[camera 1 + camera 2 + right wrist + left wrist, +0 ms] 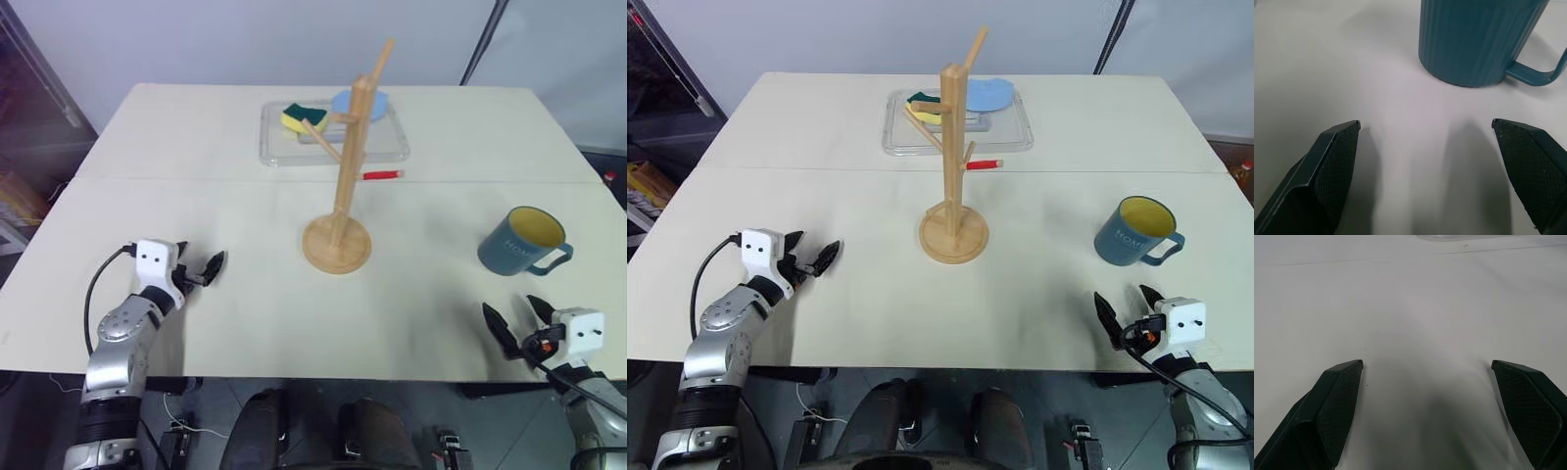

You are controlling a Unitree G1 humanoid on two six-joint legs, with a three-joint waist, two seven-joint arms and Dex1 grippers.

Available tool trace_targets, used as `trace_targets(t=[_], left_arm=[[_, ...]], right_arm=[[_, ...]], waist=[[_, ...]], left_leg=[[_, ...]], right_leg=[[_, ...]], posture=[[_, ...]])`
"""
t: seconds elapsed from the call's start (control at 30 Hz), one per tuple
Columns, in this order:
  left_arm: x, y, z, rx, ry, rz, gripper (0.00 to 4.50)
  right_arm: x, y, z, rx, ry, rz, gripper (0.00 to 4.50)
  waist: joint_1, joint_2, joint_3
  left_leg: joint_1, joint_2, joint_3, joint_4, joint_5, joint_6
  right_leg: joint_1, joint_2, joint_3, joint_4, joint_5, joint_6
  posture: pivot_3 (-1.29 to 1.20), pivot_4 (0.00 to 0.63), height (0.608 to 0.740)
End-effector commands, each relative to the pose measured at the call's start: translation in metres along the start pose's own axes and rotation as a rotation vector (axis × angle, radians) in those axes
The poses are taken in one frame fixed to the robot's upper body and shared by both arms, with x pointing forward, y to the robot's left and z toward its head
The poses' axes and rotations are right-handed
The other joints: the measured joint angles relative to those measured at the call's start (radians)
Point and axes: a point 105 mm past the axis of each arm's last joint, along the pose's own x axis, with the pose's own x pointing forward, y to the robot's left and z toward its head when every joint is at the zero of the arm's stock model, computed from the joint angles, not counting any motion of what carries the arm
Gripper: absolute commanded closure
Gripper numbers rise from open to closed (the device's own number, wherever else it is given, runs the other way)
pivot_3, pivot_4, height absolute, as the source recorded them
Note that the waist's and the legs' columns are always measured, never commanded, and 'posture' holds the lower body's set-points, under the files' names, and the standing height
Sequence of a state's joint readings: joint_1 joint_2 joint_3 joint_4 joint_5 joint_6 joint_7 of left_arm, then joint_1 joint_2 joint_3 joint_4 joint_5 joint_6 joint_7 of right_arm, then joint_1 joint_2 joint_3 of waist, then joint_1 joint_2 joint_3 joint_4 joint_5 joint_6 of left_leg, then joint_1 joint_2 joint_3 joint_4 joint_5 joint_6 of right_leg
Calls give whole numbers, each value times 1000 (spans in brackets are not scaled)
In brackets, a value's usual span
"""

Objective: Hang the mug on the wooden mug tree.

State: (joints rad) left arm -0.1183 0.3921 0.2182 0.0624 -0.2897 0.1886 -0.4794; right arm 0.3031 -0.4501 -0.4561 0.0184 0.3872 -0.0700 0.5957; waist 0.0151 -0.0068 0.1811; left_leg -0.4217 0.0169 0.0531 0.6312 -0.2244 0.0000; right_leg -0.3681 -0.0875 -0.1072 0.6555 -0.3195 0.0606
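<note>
mug (522,242) upright near open right hand (516,322)

The mug (1480,41) is cut off by the right wrist view's edge, which takes its rim and the outer loop of its handle. Its pale lettering (515,245) reads "HOME". In the clear tray (392,149) at the far side of the counter (196,323), the wooden mug tree (345,166) hides part of the blue round thing (377,101) and the sponge (304,117) (what lies under them cannot be told). The left wrist view clips that tray to a sliver.
</note>
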Motion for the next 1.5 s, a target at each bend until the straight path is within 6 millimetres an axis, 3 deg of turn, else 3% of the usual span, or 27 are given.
trace_targets(t=[0.03, 0.37, 0.53, 0.73, 0.9, 1.1, 1.5], left_arm=[[2, -3, 6, 15, -17, -11, 0], [3, -16, 14, 0, -38, -83, 0], [-6, -53, 33, -14, -105, -301, 0], [-31, -120, 48, -30, -98, -712, 0], [-42, -158, 55, 55, -87, -922, 0], [-38, -173, 69, 84, -141, -980, 0], [-36, -173, 69, 102, -155, -984, 0]], right_arm=[[-2, -4, 2, -11, -21, -18, 21], [-2, -6, 0, -9, -19, -37, 21], [0, -13, -1, 1, -2, -77, 21], [7, -14, 17, 11, -78, -125, 21], [14, -22, 25, 12, -134, -308, 21], [14, -40, 28, 1, -163, -458, 21], [16, -51, 36, -31, -175, -507, 21]], waist=[[0, 0, 0], [-1, 0, 0], [-2, 0, 0], [-3, 2, -1], [-3, 6, -3], [-2, 7, -3], [-3, 7, -3]], left_leg=[[0, 0, 0, 0, 0, 0], [0, 0, 0, 0, 0, 0], [0, 0, 0, 1, 0, 0], [2, 0, 0, 1, 0, 0], [2, 0, 1, 1, 0, 0], [2, 0, 1, 1, 0, 0], [4, 0, 3, 1, 0, 0]], right_leg=[[0, 0, 0, 0, 0, 0], [0, 0, 0, 0, 0, 0], [1, 0, 0, 0, 0, 0], [2, 0, 0, 0, 0, 0], [2, 0, 2, 1, 0, 0], [1, 1, 2, 1, 0, 0], [1, 2, 5, 4, 0, 0]], posture=[[0, 150, 740], [0, 150, 740], [0, 150, 740], [0, 150, 740], [0, 150, 740], [0, 150, 740], [0, 150, 740]])
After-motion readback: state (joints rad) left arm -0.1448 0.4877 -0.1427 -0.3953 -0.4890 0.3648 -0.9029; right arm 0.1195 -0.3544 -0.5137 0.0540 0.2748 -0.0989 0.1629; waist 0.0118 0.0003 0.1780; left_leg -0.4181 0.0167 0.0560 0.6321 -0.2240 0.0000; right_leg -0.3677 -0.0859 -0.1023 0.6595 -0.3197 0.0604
